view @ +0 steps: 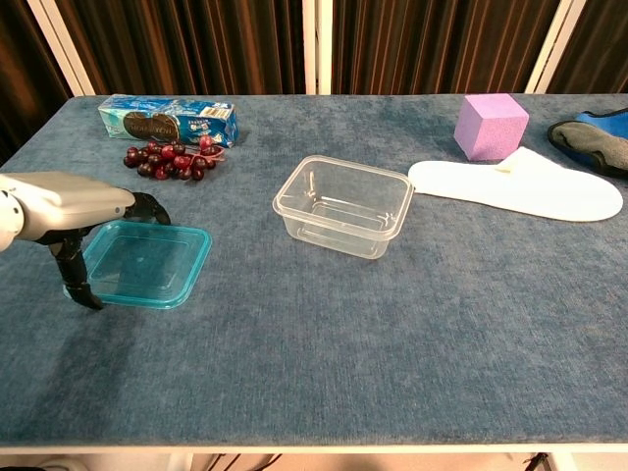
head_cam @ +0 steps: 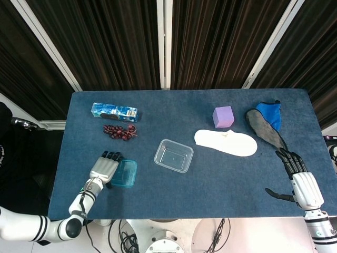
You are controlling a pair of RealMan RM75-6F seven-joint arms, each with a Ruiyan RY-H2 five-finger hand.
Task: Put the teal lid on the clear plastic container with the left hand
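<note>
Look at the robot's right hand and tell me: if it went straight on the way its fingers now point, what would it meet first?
The right hand points up the table toward the grey and blue shoe; whether it would meet that first or pass above it can't be told, as the hand's height is unclear.

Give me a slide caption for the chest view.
Left hand reaches over the teal lid, with the clear container open beside it.

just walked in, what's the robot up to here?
The left hand is over the left edge of the teal lid, which lies flat on the blue table; thumb at the lid's near corner, no lift visible. The clear plastic container sits open to its right, apart. The right hand is open at the table's right edge, holding nothing.
</note>
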